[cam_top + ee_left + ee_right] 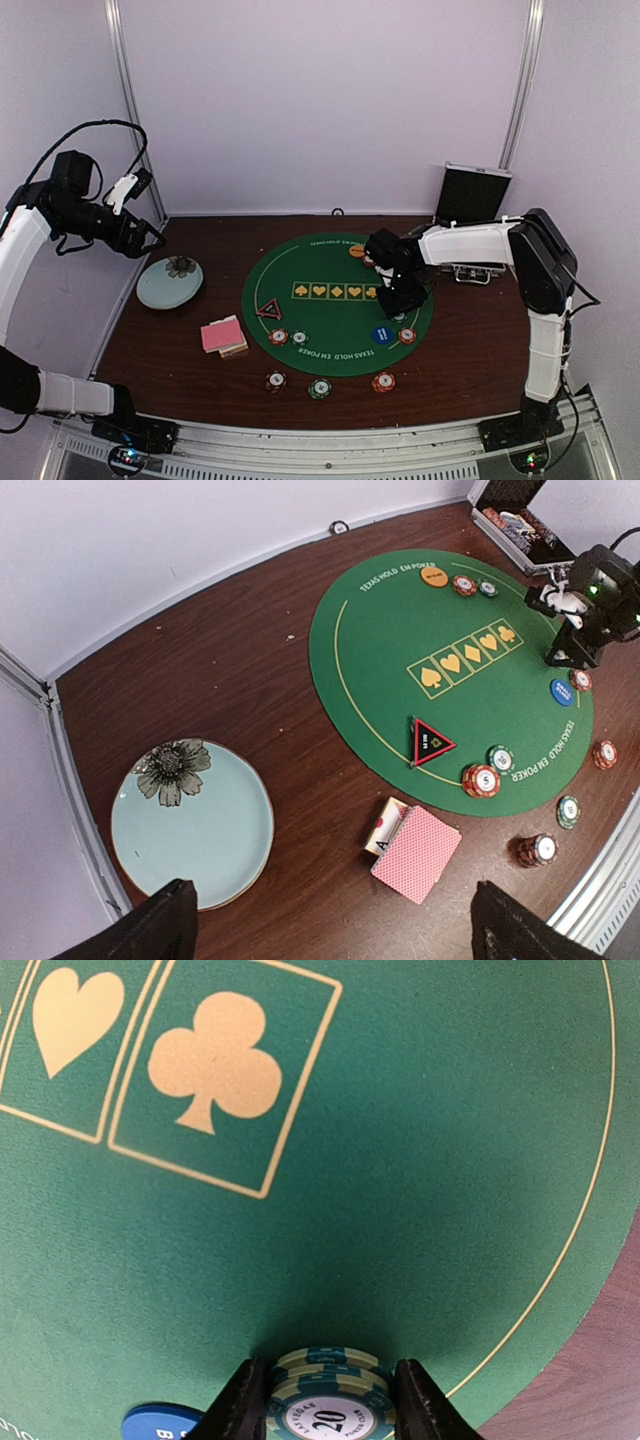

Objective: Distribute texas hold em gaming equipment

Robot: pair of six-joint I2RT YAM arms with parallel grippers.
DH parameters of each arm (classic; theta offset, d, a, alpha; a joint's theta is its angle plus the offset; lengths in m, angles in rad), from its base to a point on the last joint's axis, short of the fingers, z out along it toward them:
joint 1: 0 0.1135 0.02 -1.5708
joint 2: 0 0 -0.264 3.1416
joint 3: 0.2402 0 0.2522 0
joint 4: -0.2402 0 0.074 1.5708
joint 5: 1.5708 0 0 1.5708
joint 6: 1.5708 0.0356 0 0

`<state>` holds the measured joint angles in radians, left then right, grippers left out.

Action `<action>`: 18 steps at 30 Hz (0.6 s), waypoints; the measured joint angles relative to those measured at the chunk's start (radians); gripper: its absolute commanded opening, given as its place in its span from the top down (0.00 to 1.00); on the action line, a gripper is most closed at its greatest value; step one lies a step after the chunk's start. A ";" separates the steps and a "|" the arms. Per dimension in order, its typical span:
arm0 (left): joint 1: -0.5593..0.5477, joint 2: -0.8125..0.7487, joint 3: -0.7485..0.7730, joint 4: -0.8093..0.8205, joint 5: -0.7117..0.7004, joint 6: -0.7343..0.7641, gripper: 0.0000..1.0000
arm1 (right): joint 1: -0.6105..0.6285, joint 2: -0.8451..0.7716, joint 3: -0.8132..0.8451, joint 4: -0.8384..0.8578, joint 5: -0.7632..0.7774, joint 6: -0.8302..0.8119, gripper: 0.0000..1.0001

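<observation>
Right tool (400,295) clamps a green chip stack (325,1412) near the mat (400,1210) edge; left tool (155,240) gapes wide.

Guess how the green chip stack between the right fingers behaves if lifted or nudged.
The green chip stack is several loose discs, so the right gripper probably carries only those its fingers pinch; others may slip out. The rounded edges look smooth, so a dropped chip would likely roll. They seem stiff, not fragile.

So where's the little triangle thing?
Top view: the triangular marker sits at the left edge of the green mat, right of the pink card deck, beside a red chip.
</observation>
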<state>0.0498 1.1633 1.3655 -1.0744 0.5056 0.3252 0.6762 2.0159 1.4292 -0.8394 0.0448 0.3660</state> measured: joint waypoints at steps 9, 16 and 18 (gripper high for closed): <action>0.000 0.000 0.000 0.000 0.000 0.000 0.02 | 0.000 -0.034 -0.053 0.037 -0.019 0.008 0.71; 0.000 0.000 0.000 0.000 0.000 0.000 0.02 | 0.000 -0.059 -0.085 0.038 -0.047 0.009 0.69; 0.000 0.000 0.000 0.000 0.000 0.000 0.02 | 0.000 -0.066 -0.093 0.034 -0.052 0.009 0.66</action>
<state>0.0498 1.1633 1.3655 -1.0748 0.5056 0.3252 0.6762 1.9503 1.3365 -0.8055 -0.0071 0.3748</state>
